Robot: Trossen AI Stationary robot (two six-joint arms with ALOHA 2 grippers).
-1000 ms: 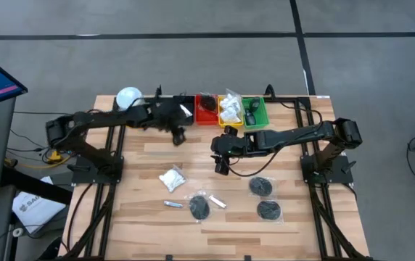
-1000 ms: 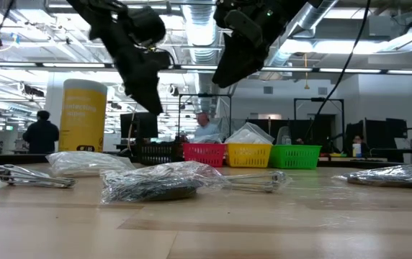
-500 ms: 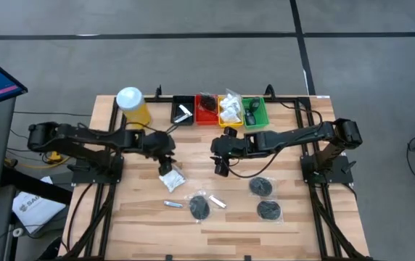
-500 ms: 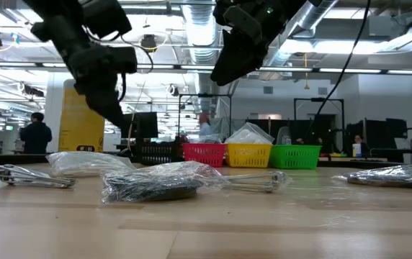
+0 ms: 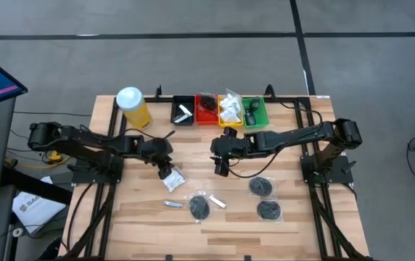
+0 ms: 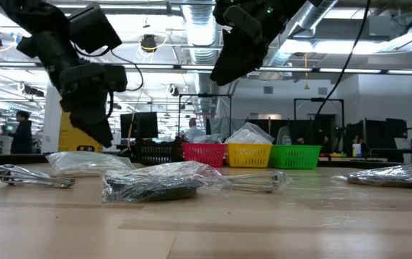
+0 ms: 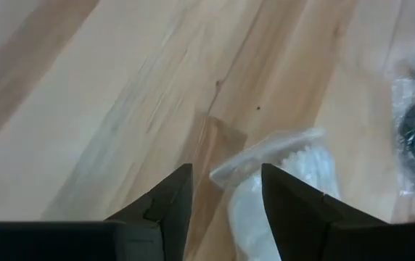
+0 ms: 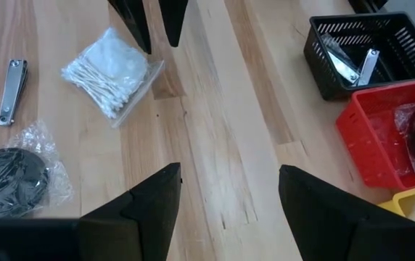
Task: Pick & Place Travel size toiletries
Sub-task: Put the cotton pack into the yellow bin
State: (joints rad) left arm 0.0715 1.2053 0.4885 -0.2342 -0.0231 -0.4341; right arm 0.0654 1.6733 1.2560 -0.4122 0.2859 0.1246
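Observation:
My left gripper is open and slants down just over the far corner of a white sachet of cotton swabs that lies flat on the table. In the left wrist view the sachet's edge shows between the two fingers, which stand apart from it. My right gripper hangs open above the table's middle, holding nothing. Black discs in clear wrap and silver pieces lie near the front.
Along the far edge stand a black tray with a silver piece in it, then a red tray, a yellow tray and a green tray. A tall yellow canister stands at the far left.
My left gripper has come away from the black tray at the far edge, moving toward the table's near edge and down. It now stands low over the white sachet. My right gripper has kept still.

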